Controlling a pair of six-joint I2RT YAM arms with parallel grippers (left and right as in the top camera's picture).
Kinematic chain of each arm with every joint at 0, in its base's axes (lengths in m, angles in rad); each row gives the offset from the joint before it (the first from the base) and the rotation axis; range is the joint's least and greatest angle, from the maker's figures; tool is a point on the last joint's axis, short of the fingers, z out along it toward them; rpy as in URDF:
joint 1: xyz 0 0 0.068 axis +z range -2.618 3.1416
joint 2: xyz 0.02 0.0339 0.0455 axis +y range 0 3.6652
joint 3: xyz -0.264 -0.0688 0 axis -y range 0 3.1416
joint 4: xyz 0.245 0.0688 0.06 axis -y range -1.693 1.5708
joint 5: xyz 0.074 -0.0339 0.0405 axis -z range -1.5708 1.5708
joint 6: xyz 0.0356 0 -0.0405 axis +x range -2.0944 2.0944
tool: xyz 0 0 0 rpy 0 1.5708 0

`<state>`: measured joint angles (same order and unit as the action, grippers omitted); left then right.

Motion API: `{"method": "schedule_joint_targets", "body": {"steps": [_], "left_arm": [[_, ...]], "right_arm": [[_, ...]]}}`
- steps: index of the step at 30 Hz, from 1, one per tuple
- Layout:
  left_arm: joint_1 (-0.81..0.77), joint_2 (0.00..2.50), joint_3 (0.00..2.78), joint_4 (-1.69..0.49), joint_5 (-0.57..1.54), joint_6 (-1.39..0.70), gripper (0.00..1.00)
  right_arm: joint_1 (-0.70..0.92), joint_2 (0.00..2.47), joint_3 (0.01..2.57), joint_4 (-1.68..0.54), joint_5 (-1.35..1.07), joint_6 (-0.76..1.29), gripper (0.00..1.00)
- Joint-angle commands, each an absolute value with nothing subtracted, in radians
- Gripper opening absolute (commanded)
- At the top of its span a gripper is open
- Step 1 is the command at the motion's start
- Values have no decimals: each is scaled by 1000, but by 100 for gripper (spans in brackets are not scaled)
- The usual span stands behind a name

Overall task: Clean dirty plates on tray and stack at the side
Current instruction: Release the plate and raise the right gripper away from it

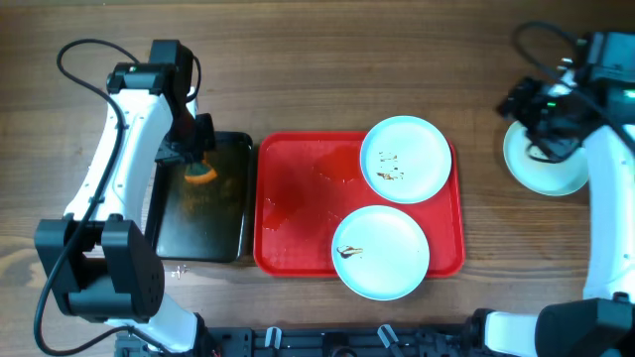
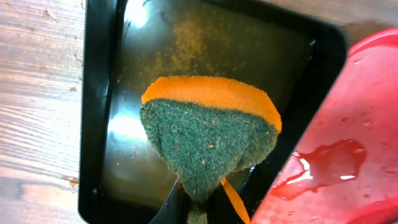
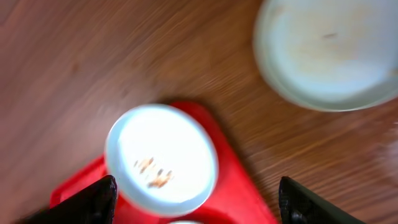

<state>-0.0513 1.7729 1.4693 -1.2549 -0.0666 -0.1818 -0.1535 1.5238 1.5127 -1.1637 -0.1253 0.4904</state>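
Left gripper (image 2: 198, 210) pinches green-and-orange sponge (image 2: 208, 137), ready to scrub; wide-open right gripper (image 3: 196, 183) beside pale mint round plate (image 1: 544, 164), stack's likely start.

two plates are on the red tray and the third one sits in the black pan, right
The far plate and near plate are on the red tray, but the third plate lies on the wooden table right of the tray, not in the black pan. The overhead view shows it.
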Motion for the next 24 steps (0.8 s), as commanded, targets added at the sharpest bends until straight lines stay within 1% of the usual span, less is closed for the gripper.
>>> {"method": "schedule_joint_targets", "body": {"steps": [1,3,7,10,12,17,21,23,24], "left_arm": [[-93,1769,1317,-1195,-95,-204,4],[-107,1769,1211,-1115,-82,-218,4],[-106,1769,1046,-949,0,-218,4],[-94,1769,975,-846,22,-225,4],[-85,1769,965,-813,45,-225,4],[-65,1778,963,-765,118,-217,4],[-64,1763,968,-765,109,-218,4],[-63,1724,978,-772,107,-219,4],[-63,1690,982,-773,107,-222,4]], "right_arm": [[-80,1510,1521,-1165,-156,467,86],[-65,1508,1521,-1169,-175,440,87],[-61,1493,1521,-1192,-293,354,85],[-58,1475,1521,-1206,-363,307,81],[-57,1462,1521,-1214,-405,288,77],[-57,1402,1521,-1244,-466,290,78],[-56,1366,1521,-1273,-475,288,77],[-55,1354,1521,-1301,-480,270,68],[-55,1352,1521,-1319,-480,262,66]]}}
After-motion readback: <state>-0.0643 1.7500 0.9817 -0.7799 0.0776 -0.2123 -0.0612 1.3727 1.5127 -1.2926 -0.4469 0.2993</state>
